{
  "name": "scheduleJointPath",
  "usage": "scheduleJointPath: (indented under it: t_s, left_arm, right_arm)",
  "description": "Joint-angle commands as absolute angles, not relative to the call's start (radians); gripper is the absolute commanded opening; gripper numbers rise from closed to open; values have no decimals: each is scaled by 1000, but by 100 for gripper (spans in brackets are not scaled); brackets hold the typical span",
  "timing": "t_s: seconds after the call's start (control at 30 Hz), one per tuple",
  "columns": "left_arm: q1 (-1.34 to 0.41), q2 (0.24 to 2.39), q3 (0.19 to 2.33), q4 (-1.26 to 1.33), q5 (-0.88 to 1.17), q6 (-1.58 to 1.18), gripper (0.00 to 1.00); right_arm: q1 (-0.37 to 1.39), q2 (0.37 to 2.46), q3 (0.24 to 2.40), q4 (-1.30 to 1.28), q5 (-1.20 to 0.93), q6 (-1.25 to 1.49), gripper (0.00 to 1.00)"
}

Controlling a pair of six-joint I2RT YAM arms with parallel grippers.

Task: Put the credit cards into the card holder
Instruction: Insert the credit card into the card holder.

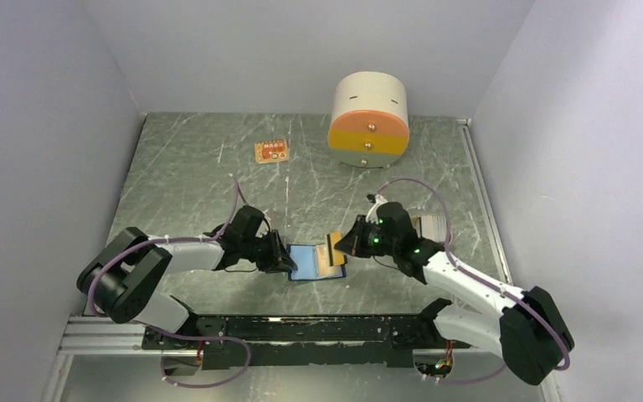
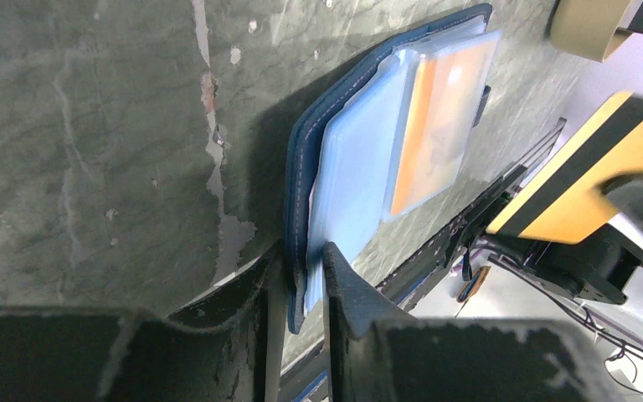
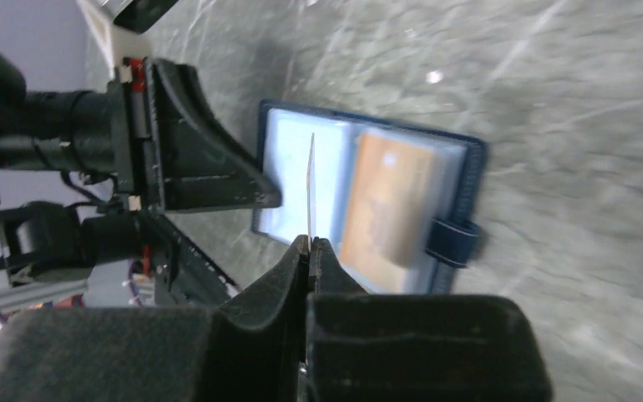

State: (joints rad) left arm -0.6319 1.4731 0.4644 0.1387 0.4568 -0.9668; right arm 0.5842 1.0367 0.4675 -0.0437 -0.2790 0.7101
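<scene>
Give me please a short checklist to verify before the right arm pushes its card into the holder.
1. Right gripper pinches the credit card: ok.
2. Card holder lies open on the table: ok.
3. Left gripper clamps the holder's edge: ok.
4. Held card is lined up for insertion: cannot tell.
5. Stored card sits flat inside, not sticking out: ok.

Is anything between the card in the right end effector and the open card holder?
Nothing visible. The card hangs edge-on over the open card holder; the left end effector clamps that holder's edge, off to one side.
</scene>
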Motion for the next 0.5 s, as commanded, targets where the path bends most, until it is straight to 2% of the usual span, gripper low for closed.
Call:
scheduleJointPath:
  t_s: [0.0,0.47]
  left_arm:
    - [-628,1450,451,164,457,-977,26]
    - [-628,1428,442,132,421,-950,27]
  right_arm:
    - [658,1104,424,207,-289,809,2]
    - [702,1324,310,537,-260,814,0]
